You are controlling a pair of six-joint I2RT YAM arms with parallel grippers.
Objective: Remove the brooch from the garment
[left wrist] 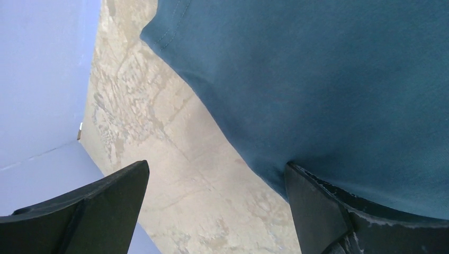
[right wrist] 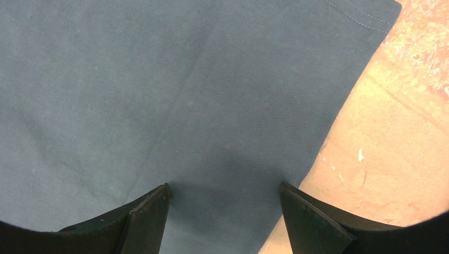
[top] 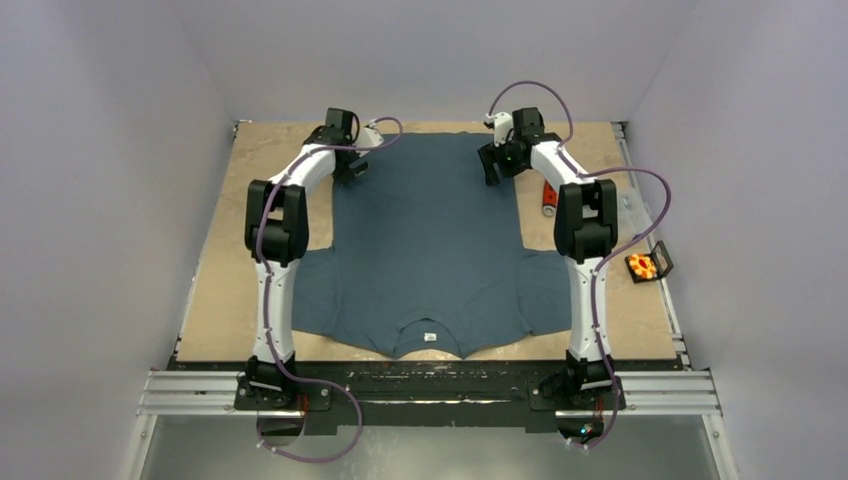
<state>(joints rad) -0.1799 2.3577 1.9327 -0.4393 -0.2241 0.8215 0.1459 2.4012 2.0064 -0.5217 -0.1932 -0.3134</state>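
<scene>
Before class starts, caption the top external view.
Left gripper and right gripper open at the garment edges; brooch lies off it.

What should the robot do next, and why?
Probably lift both grippers away from the garment. What looks like the brooch already lies off it, to the right; the garment lies flat, and the left gripper and right gripper have open jaws holding nothing.

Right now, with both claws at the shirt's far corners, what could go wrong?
1. The brooch lies off the garment, near the right edge of the table, beside the right arm; a swing might knock it off.
2. The open left gripper and right gripper straddle the hem's corners; closing might drag the cloth into a bunch.
</scene>
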